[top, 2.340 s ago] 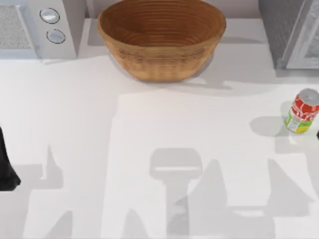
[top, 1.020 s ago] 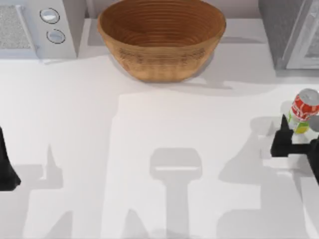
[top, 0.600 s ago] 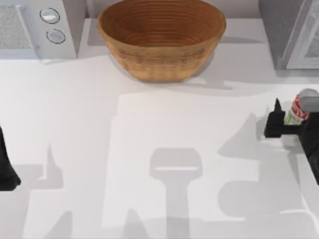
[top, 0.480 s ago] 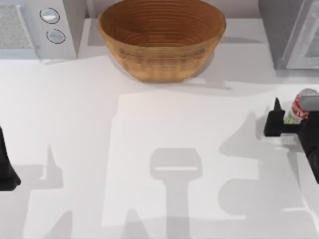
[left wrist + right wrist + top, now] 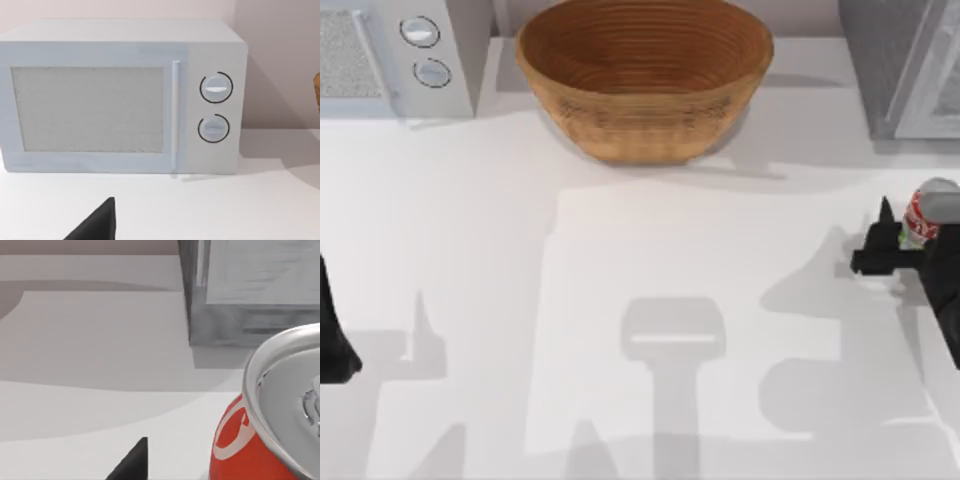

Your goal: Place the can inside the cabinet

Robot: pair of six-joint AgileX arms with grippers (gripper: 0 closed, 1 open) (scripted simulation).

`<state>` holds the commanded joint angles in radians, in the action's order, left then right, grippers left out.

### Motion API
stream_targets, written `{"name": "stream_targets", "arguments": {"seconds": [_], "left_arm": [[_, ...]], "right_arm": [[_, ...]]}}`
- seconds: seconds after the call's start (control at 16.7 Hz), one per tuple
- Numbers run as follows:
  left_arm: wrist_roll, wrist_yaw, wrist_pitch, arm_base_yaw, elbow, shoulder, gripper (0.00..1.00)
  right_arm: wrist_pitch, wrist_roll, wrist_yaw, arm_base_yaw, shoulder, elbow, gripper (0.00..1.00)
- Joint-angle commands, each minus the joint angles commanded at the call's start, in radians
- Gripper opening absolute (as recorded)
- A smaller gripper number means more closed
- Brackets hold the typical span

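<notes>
Here the right hand [image 5: 910, 240] sits at the upright can [image 5: 927, 212], one finger [image 5: 886, 215] just left of it. Whether it grips, I cannot tell. The cabinet [image 5: 895, 60] lies beyond.

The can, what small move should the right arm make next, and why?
Probably keep closing the right gripper around the can, then lift. One finger already stands at the can's left side, the can is upright near the table's right edge, and the cabinet waits behind it. The left gripper sits parked at the left edge.
</notes>
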<state>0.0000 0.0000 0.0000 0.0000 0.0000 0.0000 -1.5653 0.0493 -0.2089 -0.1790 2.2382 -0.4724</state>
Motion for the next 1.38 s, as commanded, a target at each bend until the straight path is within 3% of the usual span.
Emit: {"name": "stream_targets", "arguments": {"seconds": [0.48,1.08,1.38], "left_arm": [[0.0,0.0,0.0,0.0,0.0,0.0,1.0],[0.0,0.0,0.0,0.0,0.0,0.0,1.0],[0.0,0.0,0.0,0.0,0.0,0.0,1.0]], "right_arm": [[0.0,0.0,0.0,0.0,0.0,0.0,0.02],[0.002,0.001,0.0,-0.001,-0.003,0.001,0.0],[0.159,0.001,0.003,-0.002,-0.156,-0.023,0.0]]}}
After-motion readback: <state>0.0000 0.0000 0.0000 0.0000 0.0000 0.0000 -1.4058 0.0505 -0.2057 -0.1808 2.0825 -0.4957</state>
